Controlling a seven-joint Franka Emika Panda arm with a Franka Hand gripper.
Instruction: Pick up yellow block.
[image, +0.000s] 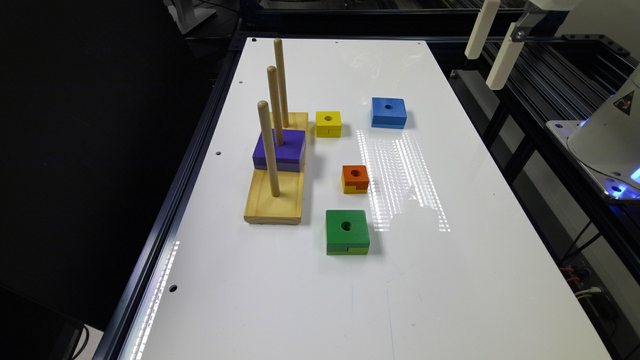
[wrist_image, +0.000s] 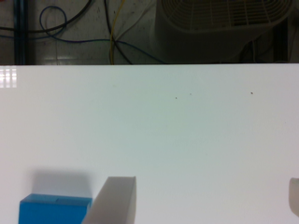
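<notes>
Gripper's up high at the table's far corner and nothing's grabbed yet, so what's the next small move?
Probably carry the gripper toward the exterior view's left and down over the yellow block. It hangs open beyond the blue block; the yellow one sits untouched beside the peg base.

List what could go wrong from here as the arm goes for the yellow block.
1. The yellow block sits close beside the wooden peg base; a descending gripper, now high above the table's far edge with fingers apart, could knock a peg.
2. The orange-topped block is similar in size and has a yellow lower half, so it may be mistaken for the target.
3. The blue block lies nearest the gripper and could be clipped.
</notes>
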